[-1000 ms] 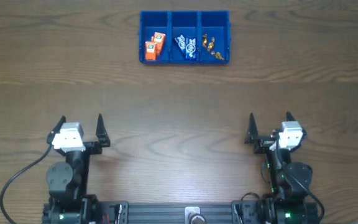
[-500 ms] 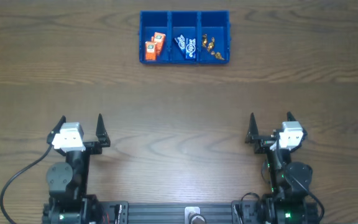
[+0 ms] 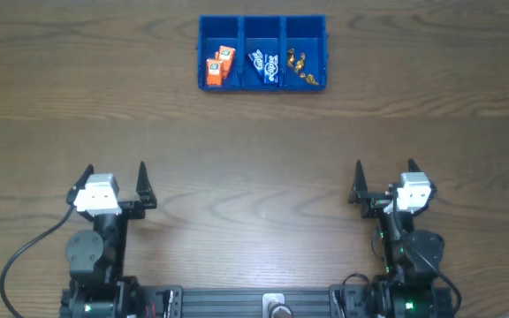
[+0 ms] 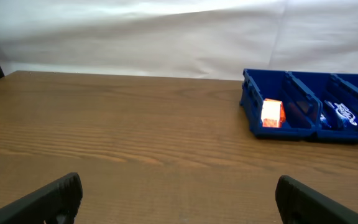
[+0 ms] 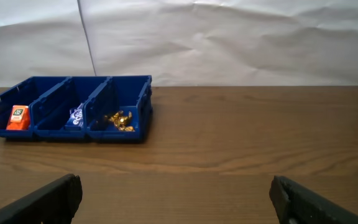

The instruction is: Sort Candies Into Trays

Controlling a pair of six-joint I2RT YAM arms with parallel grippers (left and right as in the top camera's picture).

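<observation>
Two matching arms, black almost all over. The left arm (image 3: pixel 95 252) carries a white boxy block (image 3: pixel 96 193) at its wrist, and the right arm (image 3: pixel 405 247) wears a twin of it. The left gripper (image 3: pixel 116 168) and the right gripper (image 3: pixel 384 165) each end in two slim, black, pointed fingers (image 3: pixel 142 177). Round black joint housings show on both arms. A black cable (image 3: pixel 25 256) loops off the left base, small green lights (image 3: pixel 409 306) glow at both bases, and a dark rail (image 3: pixel 254 299) joins them.
</observation>
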